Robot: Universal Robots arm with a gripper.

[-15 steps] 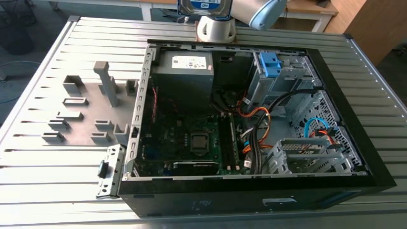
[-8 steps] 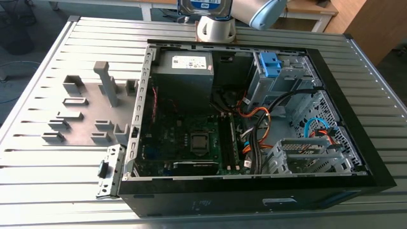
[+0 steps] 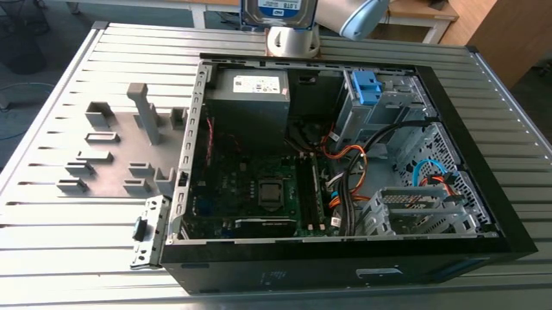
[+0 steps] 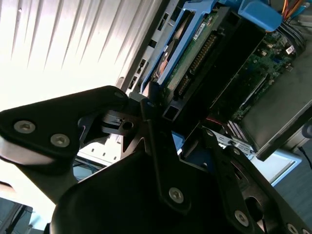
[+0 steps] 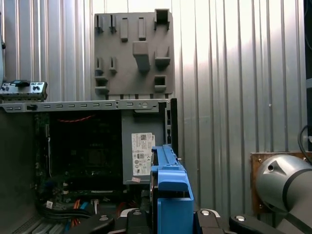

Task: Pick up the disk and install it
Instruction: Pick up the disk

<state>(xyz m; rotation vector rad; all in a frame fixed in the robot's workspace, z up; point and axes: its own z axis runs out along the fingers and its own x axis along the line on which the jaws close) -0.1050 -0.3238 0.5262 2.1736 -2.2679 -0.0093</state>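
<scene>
The disk (image 3: 278,11), silver with a white-and-blue label and a blue frame, hangs high above the far edge of the open computer case (image 3: 345,161) in the exterior view. My gripper (image 5: 168,218) is shut on it, with black fingers (image 5: 97,223) on either side of the blue frame (image 5: 170,187) in the first wrist view. In the second wrist view the disk (image 4: 195,46) stands edge-on between my fingers (image 4: 152,126), its circuit board side showing. Below it lies the inside of the case.
A grey power supply box (image 3: 250,97) with a white sticker sits in the case's far corner. A drive bay holds a bare blue clip (image 3: 366,84). Orange and black cables (image 3: 345,161) cross the middle. A grey fixture plate (image 3: 121,148) lies on the slatted table (image 3: 52,245).
</scene>
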